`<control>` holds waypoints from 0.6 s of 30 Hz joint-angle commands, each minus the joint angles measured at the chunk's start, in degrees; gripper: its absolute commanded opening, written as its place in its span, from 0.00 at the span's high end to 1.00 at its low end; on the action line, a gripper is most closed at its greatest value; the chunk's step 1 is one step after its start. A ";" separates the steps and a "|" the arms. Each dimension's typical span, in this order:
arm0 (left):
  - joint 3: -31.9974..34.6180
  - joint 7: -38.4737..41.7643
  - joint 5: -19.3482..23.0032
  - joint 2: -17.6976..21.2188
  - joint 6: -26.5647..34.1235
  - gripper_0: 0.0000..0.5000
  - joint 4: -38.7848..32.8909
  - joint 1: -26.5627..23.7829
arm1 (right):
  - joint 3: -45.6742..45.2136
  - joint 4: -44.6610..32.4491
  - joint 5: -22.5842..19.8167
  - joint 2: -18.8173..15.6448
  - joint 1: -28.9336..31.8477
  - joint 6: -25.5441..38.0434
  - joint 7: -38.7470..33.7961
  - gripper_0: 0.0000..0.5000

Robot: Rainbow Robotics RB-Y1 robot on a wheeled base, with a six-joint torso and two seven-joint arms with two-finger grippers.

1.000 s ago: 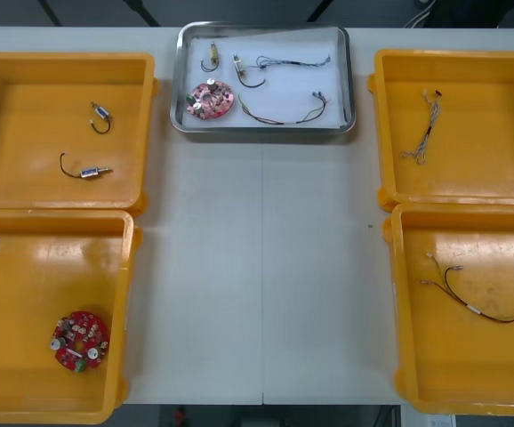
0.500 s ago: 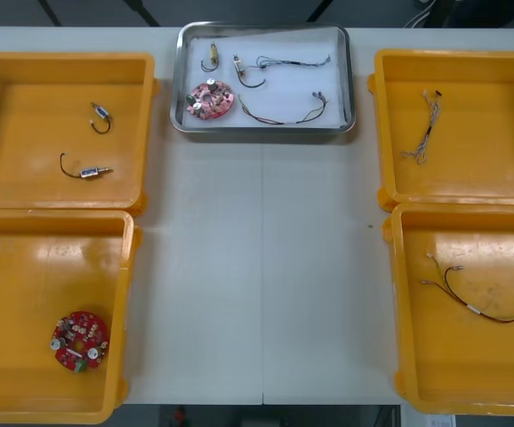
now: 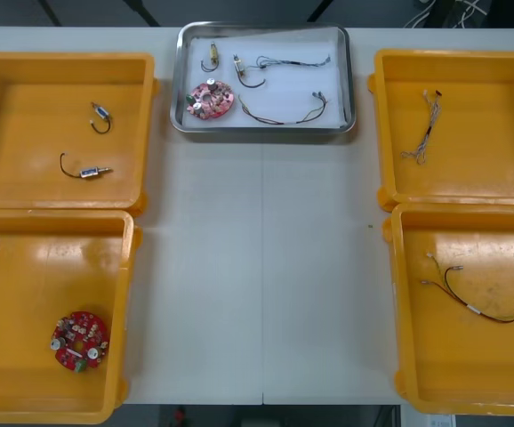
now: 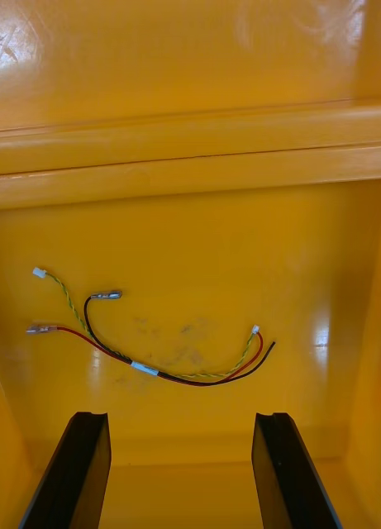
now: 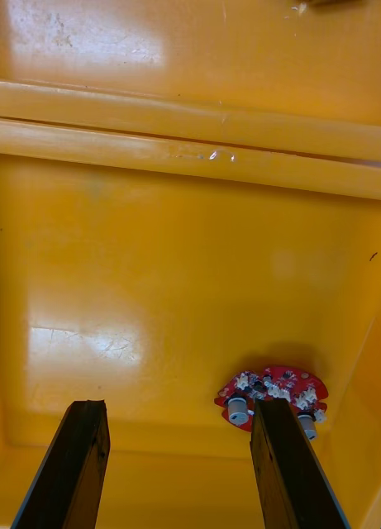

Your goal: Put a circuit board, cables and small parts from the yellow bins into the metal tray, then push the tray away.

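Observation:
The metal tray (image 3: pixel 262 129) stands at the table's far middle, white inside. In it lie a round red circuit board (image 3: pixel 210 99), cables (image 3: pixel 284 111) and small metal parts (image 3: pixel 211 55). My left gripper (image 5: pixel 178 407) hangs open over the near left yellow bin (image 3: pixel 26 285), its right finger (image 5: pixel 281 463) just in front of a second red circuit board (image 5: pixel 273 390). My right gripper (image 4: pixel 180 417) is open above the near right bin (image 3: pixel 470 365), a little short of a red and yellow cable (image 4: pixel 149 351) with a black wire beside it.
The far left bin (image 3: pixel 26 98) holds two small metal parts (image 3: pixel 100 114) with black leads. A twisted cable (image 3: pixel 421 129) lies in the far right bin (image 3: pixel 488 151). Bare table runs between the bins, from the tray to the near edge.
A little more of my right gripper shows at the right edge of the front view. The tray, its contents and the left gripper have not moved.

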 commanded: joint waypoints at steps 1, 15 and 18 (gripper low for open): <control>1.35 2.00 0.39 2.42 0.11 0.00 -0.28 -0.69 | -1.08 -0.39 -0.43 0.16 0.64 0.34 2.01 0.00; 1.35 2.00 0.39 2.42 0.11 0.00 -0.28 -0.69 | -1.08 -0.39 -0.43 0.16 0.64 0.34 2.01 0.00; 1.35 2.00 0.39 2.42 0.11 0.00 -0.28 -0.69 | -1.08 -0.39 -0.43 0.16 0.64 0.34 2.01 0.00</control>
